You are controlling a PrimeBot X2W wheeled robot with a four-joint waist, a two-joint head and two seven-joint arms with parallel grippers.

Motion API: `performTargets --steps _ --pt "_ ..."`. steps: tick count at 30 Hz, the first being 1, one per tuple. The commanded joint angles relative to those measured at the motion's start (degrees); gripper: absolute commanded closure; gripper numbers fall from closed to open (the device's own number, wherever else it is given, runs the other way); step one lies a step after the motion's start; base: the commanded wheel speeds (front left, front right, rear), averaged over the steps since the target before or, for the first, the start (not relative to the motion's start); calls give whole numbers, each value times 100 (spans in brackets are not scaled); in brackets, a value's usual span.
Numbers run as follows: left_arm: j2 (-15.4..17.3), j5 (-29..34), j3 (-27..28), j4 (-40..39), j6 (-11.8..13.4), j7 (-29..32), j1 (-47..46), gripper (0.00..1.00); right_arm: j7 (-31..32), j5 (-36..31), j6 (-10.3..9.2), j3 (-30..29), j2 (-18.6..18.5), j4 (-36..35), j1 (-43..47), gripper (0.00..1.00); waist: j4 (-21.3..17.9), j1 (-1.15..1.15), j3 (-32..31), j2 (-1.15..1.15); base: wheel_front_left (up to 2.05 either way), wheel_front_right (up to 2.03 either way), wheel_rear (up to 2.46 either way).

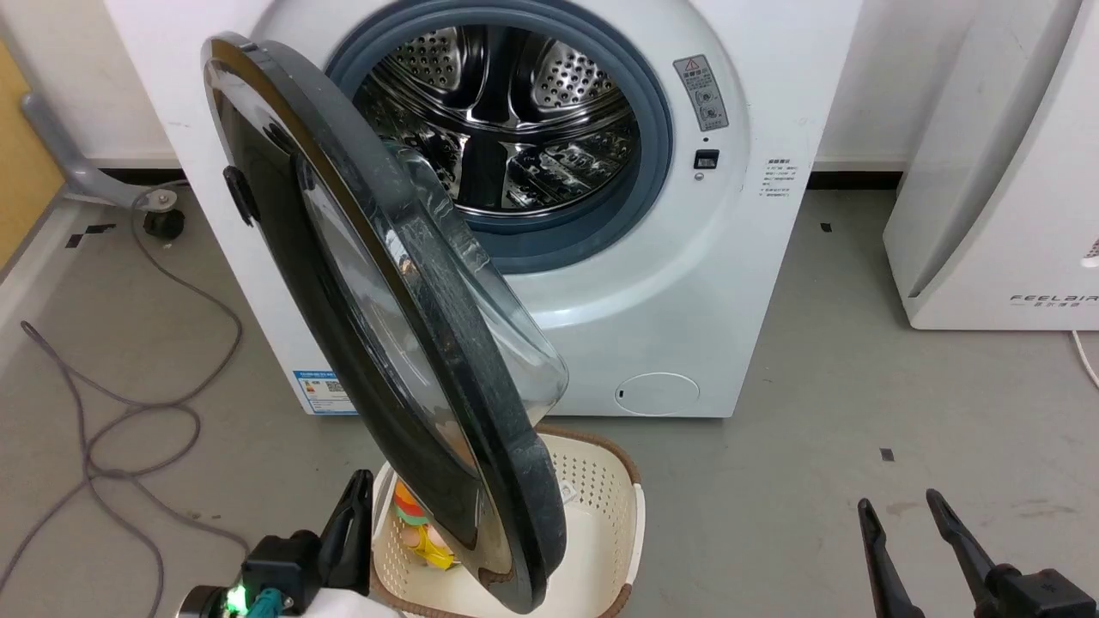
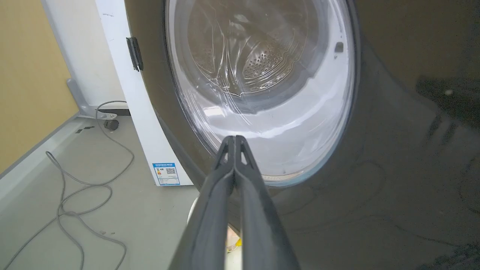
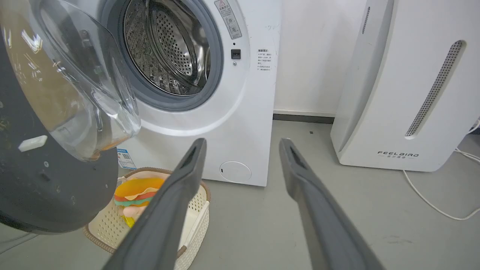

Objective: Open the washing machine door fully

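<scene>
Fingers (image 2: 210, 210) of the left gripper (image 2: 234, 140) are pressed together, holding nothing, close to the dark outer side of the washing machine door (image 2: 375, 150); a touch is hard to tell. The right gripper (image 3: 242, 140) has its fingers spread, empty, at the near right. One door stands half open on one washing machine (image 1: 773, 129), over one basket (image 1: 601, 481). Next, I think, the door must swing further left, so it needs a pull on its near edge.
</scene>
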Motion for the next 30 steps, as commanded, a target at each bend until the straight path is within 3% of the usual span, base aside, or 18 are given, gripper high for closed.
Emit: performTargets --steps 1,11,21,26,30 --pt "17 -38 16 -77 28 32 -49 100 -44 25 3 -1 23 16 6 0 3 0 -5 0 0 0 0" --pt "183 -47 90 -1297 145 467 -189 100 -64 92 3 -77 23 49 37 0 67 0 -18 0 0 0 0" --pt "430 282 189 -3048 416 1074 -700 100 -75 89 3 -134 24 68 4 0 94 0 -15 0 0 0 0" --pt "353 396 101 -3937 503 1041 -1131 100 -81 95 3 -176 24 61 -18 0 97 0 3 0 0 0 0" --pt "159 353 -276 -4458 413 966 -1466 100 -85 97 3 -193 24 67 -26 0 97 0 2 0 0 0 0"
